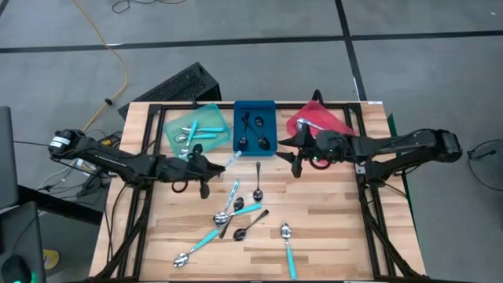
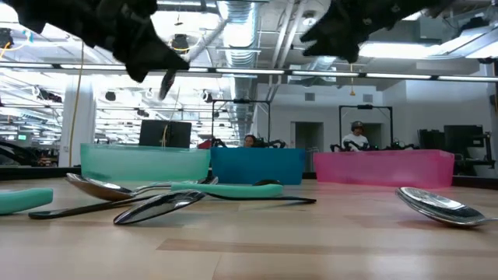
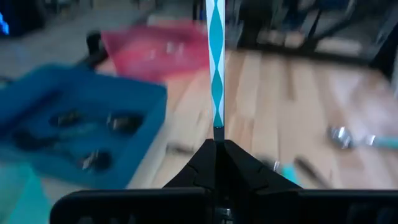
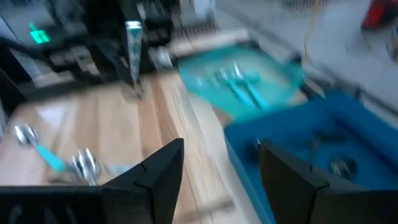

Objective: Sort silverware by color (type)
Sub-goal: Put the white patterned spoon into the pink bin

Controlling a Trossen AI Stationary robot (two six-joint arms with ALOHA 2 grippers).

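Holding a patterned-handle spoon [image 3: 216,68] up off the bench [image 1: 330,228], left pincer [image 1: 206,167] pinching it tight, just beside the teal tray [image 1: 169,126]. Could slip and drop early if tipped. Right pincer [image 1: 297,149] spread, holding nothing, near the blue tray [image 1: 240,110].

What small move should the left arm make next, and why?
Probably carry it toward the right gripper and hand it over for the pink tray: the left gripper is shut on a patterned-handle spoon, lifted off the table, and that tray already holds similar silverware.
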